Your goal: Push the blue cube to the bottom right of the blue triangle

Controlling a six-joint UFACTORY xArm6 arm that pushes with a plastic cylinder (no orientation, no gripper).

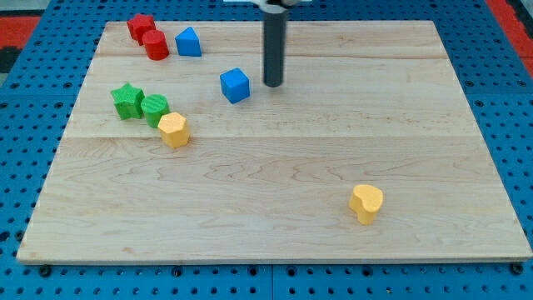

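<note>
The blue cube sits on the wooden board, in the upper middle-left of the view. The blue triangle lies near the view's top left, up and left of the cube. My rod comes down from the view's top and my tip rests on the board just right of the blue cube, with a small gap between them.
Two red blocks sit left of the blue triangle. A green star, a green block and a yellow hexagon cluster at the left. A yellow heart-like block lies at the lower right. The board rests on a blue pegboard.
</note>
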